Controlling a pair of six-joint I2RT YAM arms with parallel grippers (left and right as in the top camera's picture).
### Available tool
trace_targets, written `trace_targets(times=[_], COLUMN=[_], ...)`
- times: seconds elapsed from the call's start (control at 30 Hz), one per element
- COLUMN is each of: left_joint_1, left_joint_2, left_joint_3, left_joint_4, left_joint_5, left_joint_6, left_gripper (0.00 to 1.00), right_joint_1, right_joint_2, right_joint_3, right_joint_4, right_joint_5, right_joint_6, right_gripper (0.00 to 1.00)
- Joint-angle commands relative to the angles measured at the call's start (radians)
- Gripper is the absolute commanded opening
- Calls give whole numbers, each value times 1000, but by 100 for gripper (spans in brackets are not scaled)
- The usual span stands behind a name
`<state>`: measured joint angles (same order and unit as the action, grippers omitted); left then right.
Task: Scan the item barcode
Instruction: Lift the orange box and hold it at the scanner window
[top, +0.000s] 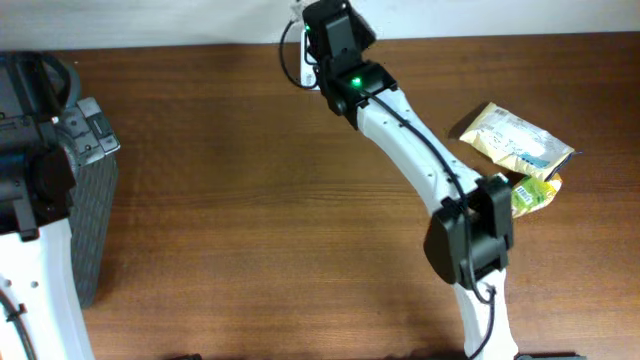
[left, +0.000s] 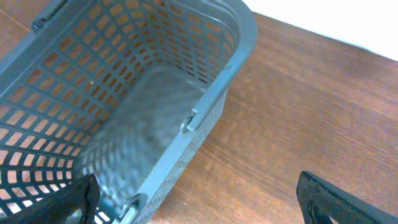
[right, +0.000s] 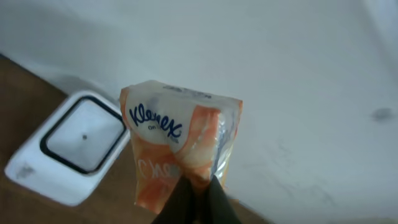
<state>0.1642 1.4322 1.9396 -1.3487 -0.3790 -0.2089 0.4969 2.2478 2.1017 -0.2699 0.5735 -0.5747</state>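
Orange Kleenex pack (right: 180, 146) is pinched at its lower edge by the right gripper (right: 198, 198), fingers clenched on the wrapper. The pack is held upright in the air, at the back edge of the table (top: 230, 200), close to the white wall (right: 298, 74).

Step in hand, as judged: presenting the pack to the scanner (right: 81, 146).
- In the right wrist view the scanner's pale, black-framed window lies to the left of the pack, not under it. The pack should be carried over the window.
- No barcode is seen on the face toward the camera; only the logo shows. Which face bears the code cannot be told.
- The coded face should be turned flat toward the glass and held steady, apart from it.
- The wrapper is soft and is gripped only at one edge. A slow wrist roll is advised so the pack does not slip or crease across the code.

Pose: the right arm (top: 420, 150) is stretched from the near right of the table diagonally to the far middle, wrist above the scanner. The left gripper (left: 196, 186) is released, jaws wide, holding nothing, hovering over the rim of the grey basket (left: 239, 37) at the left side. Two spare pouches (top: 515, 140) lie on the table, right of the right arm.
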Motion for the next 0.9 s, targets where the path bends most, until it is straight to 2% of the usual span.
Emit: trace_targets(times=[0.0, 0.1, 0.2, 0.5, 0.67, 0.73, 0.87], left_joint_1=[4, 4, 4, 4, 4, 4, 4], left_joint_2=[-4, -4, -4, -4, -4, -4, -4], left_joint_3=[6, 6, 6, 6, 6, 6, 6], left_joint_4=[0, 0, 0, 0, 0, 0, 0], left_joint_5=[-10, -10, -10, -10, -10, -10, -10], left_joint_6=[2, 1, 2, 1, 1, 1, 2], left_gripper=[99, 99, 99, 99, 99, 99, 99], right_joint_1=[-6, -6, -36, -75, -10, 25, 89], right_joint_2=[80, 158, 226, 244, 244, 231, 135], right_joint_3=[8, 8, 8, 8, 8, 8, 8], right_joint_4=[76, 114, 246, 282, 282, 243, 40], right_joint_5=[-82, -163, -159, -160, -171, -214, -335], right_joint_6=[-156, -324, -494, -494, -489, -452, -227], right_gripper=[4, 4, 4, 4, 4, 4, 4])
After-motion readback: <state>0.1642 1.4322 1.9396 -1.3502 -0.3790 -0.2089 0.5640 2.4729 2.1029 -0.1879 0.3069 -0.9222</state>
